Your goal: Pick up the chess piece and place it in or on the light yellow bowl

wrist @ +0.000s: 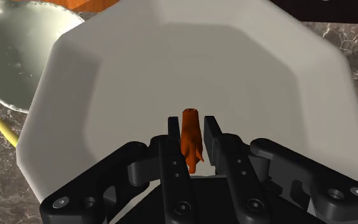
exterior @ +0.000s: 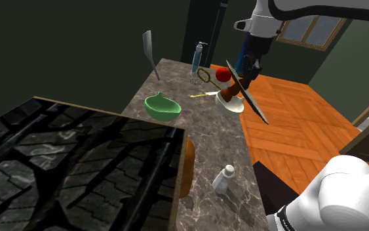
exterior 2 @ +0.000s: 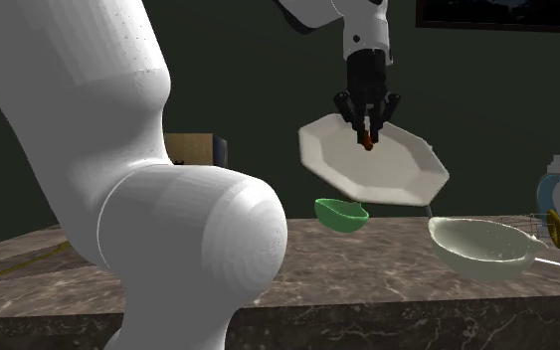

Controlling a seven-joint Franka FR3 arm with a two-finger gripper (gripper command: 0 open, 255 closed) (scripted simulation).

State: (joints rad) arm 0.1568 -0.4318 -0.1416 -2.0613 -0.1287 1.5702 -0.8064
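The fingers (wrist: 171, 137) clasp the orange-brown chess piece (wrist: 191, 141) narrowly, up in the air over the desk (exterior 2: 367, 283). Just below it is a tilted white octagonal plate (wrist: 247, 57), standing just above the pale bowl (wrist: 15, 57). A green bowl (exterior 2: 341, 213) sits apart.

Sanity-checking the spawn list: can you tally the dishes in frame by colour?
Green: 1, the green bowl
Pale cream: 1, the round bowl
White: 1, the octagonal plate
Total: 3
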